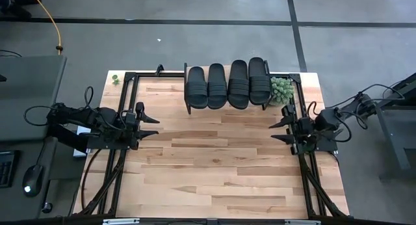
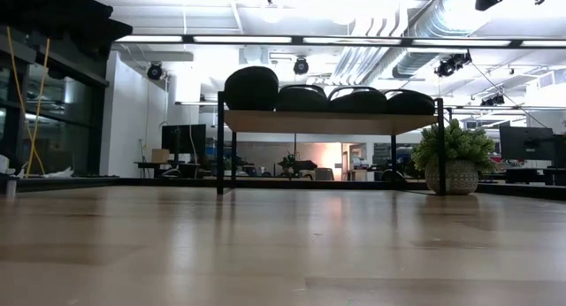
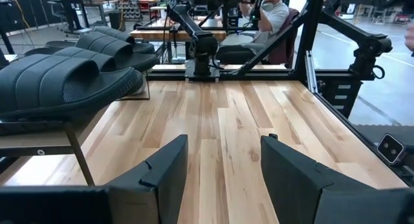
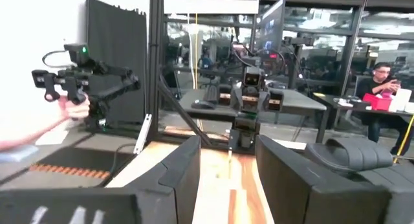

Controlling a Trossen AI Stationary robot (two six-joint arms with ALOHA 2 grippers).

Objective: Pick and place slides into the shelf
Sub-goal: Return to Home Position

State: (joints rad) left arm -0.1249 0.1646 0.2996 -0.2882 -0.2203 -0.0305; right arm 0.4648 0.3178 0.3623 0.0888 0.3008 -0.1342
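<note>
Several black slides point(image 1: 227, 84) lie side by side on the light wood top of the shelf point(image 2: 327, 122) at the table's far edge, soles down; they also show in the low view point(image 2: 318, 99) and the left wrist view point(image 3: 71, 78). Some slides show in the right wrist view point(image 4: 359, 153). My left gripper point(image 1: 151, 125) is open and empty at the table's left edge. My right gripper point(image 1: 278, 131) is open and empty at the table's right edge. Both are apart from the shelf.
A small potted green plant point(image 1: 281, 90) stands right of the shelf at the far right. A black metal frame point(image 1: 130, 79) runs along the table's edges. Bare wooden tabletop point(image 1: 214, 160) lies between the arms. People sit beyond the table point(image 3: 272, 17).
</note>
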